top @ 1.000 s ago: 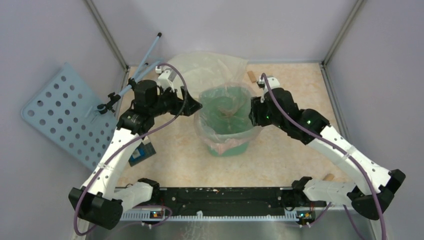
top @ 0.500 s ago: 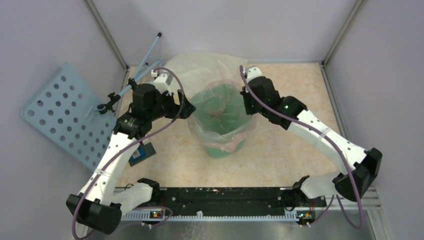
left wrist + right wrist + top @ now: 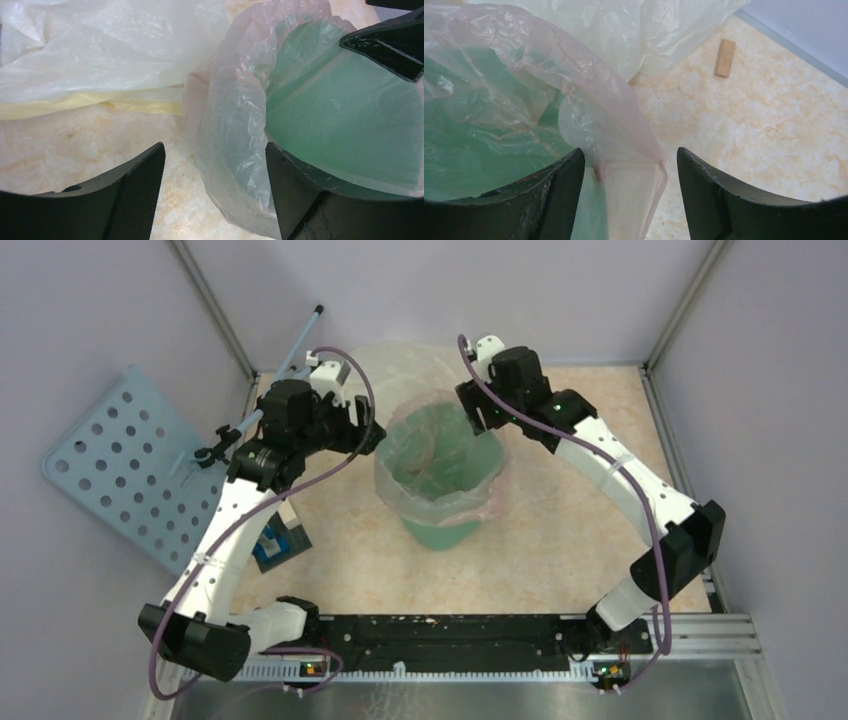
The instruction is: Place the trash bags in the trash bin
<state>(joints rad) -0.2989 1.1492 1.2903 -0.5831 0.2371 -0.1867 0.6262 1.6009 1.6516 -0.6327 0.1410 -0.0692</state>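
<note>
The mint-green trash bin (image 3: 440, 535) stands mid-table, lined with the translucent pale-pink trash bag (image 3: 440, 502), whose edge hangs over the rim. My left gripper (image 3: 375, 435) is open at the bin's left rim; in the left wrist view (image 3: 215, 195) the bag's overhang (image 3: 235, 135) lies between its jaws and the bin wall (image 3: 340, 125) is to the right. My right gripper (image 3: 468, 410) is open at the back right rim; in the right wrist view (image 3: 630, 195) a fold of the bag (image 3: 624, 145) sits between its jaws without being pinched.
A larger pale-yellow bag (image 3: 400, 365) lies behind the bin, also in the left wrist view (image 3: 100, 55). A small wooden block (image 3: 724, 58) lies on the table at the back. A perforated blue panel (image 3: 120, 465) and a blue-handled tool (image 3: 290, 350) lean at the left wall. A dark small object (image 3: 280, 540) lies under the left arm.
My right arm has swung from the bin's right side round to its back right rim. My left gripper has shifted slightly back and left. The bag's rim sits wider over the bin.
</note>
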